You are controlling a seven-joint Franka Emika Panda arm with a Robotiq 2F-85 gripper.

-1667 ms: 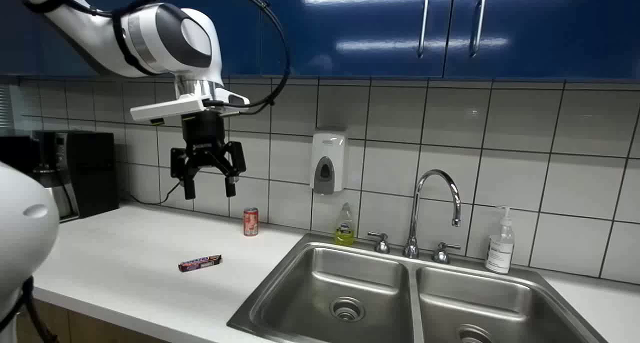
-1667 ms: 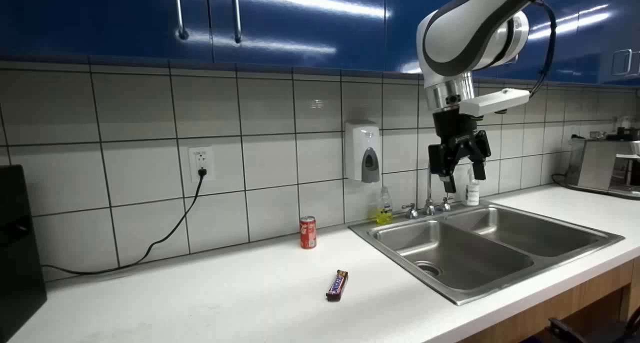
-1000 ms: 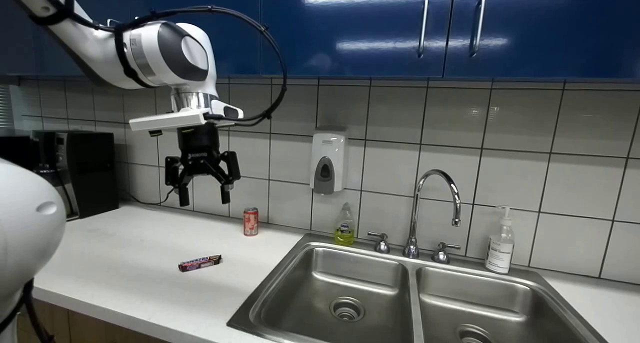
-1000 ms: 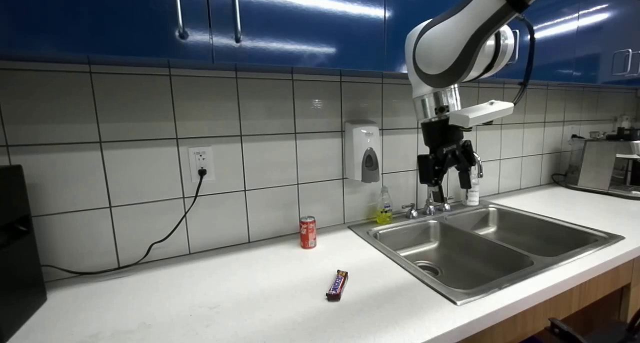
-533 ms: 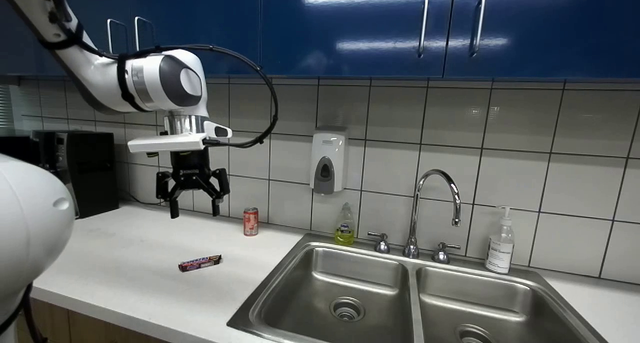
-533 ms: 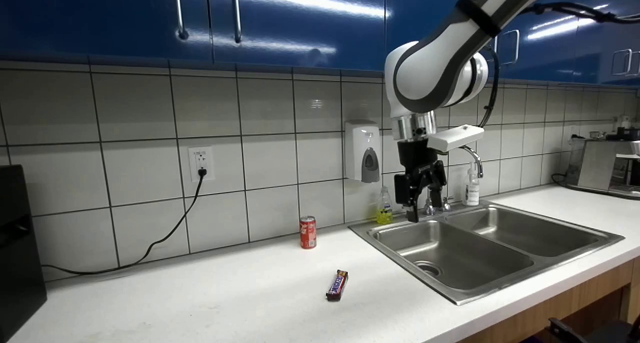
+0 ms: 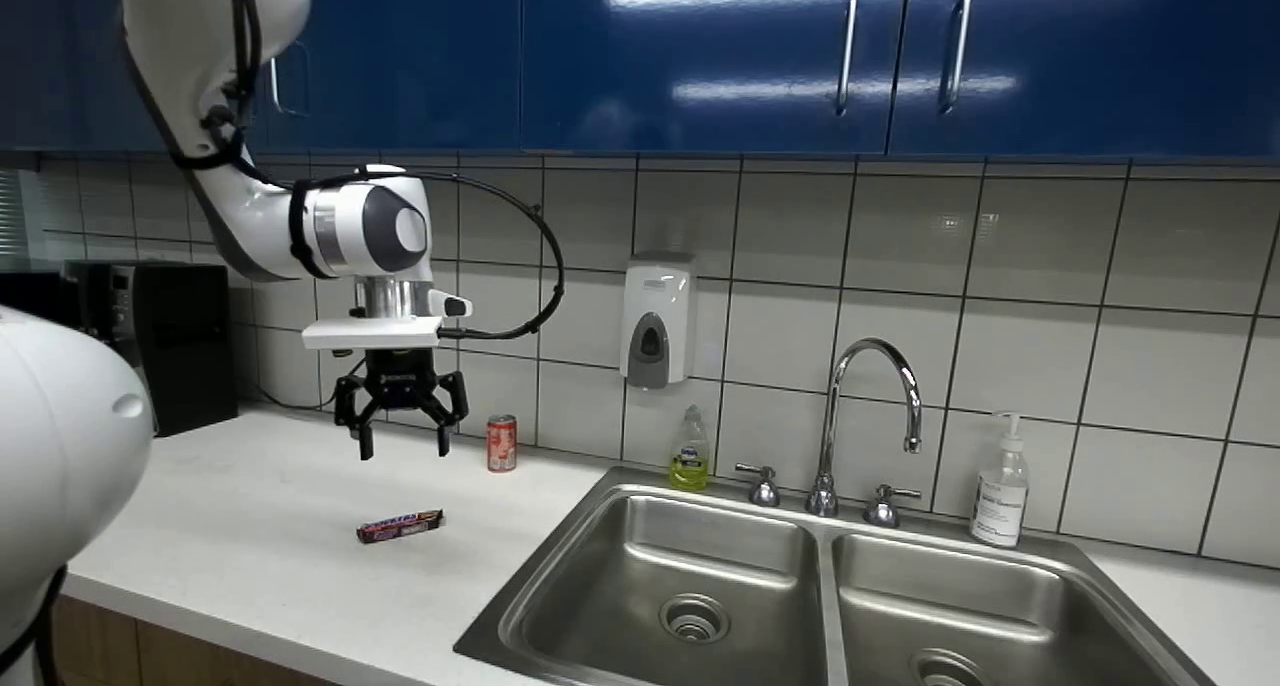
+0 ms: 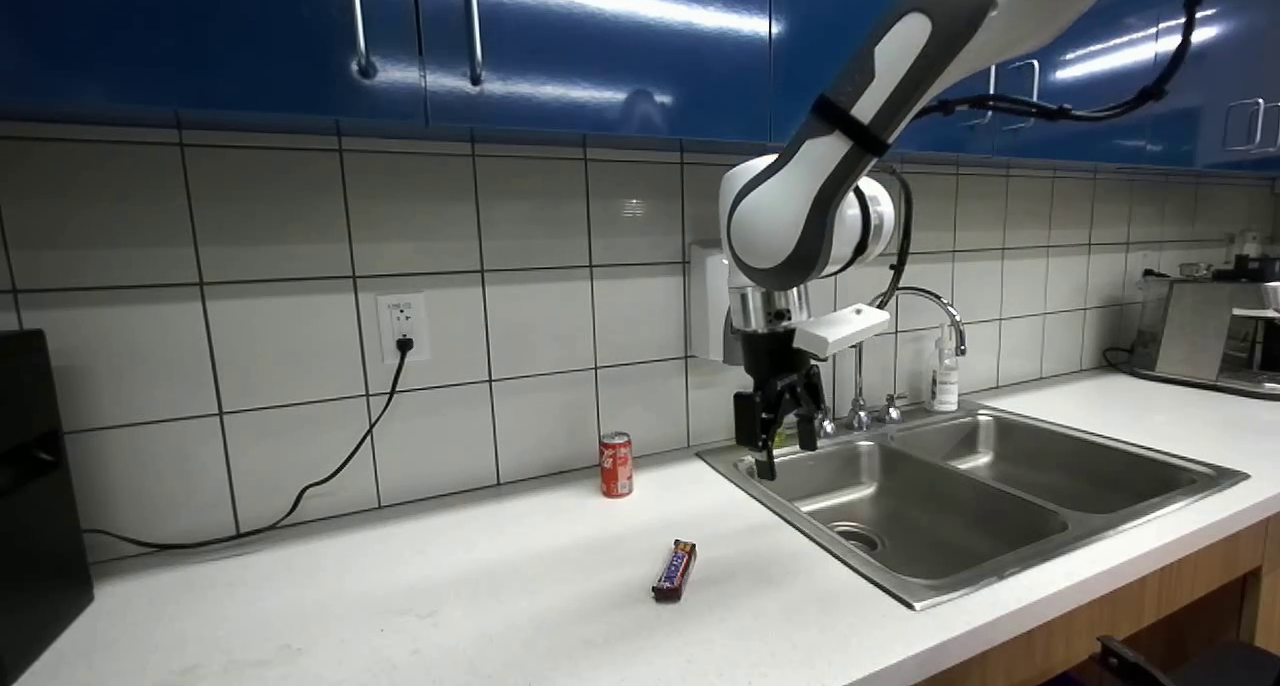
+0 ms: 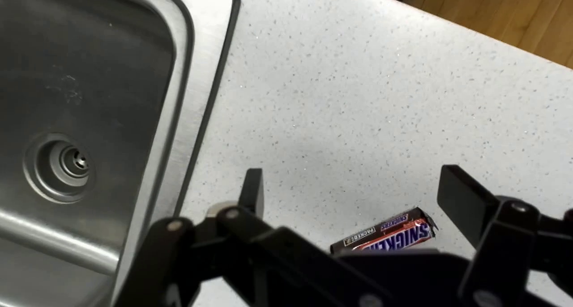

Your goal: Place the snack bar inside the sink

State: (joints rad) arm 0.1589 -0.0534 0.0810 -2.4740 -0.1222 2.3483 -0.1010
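The snack bar (image 7: 400, 527), in a dark maroon wrapper, lies flat on the white counter in both exterior views (image 8: 675, 571). In the wrist view the bar (image 9: 389, 235) shows between the finger lines, tilted, nearer the right-hand finger; its lower part is hidden by the gripper body. My gripper (image 7: 405, 445) is open and empty, pointing down well above the counter; it also shows in an exterior view (image 8: 787, 453) and the wrist view (image 9: 353, 186). The fingers (image 9: 463, 204) stand wide apart and touch nothing. The steel sink (image 7: 828, 596) is beside the bar, its rim (image 9: 201, 52) at left in the wrist view.
A red can (image 7: 502, 443) stands upright by the tiled wall. A dish soap bottle (image 7: 689, 456), the faucet (image 7: 828, 416) and a pump bottle (image 7: 1001, 496) stand at the sink's back. A soap dispenser (image 7: 658, 321) hangs on the wall. Blue cabinets (image 7: 700, 66) hang above.
My open gripper has come down steadily towards the counter. In an exterior view it has also moved left, nearer the snack bar. The bar has not moved.
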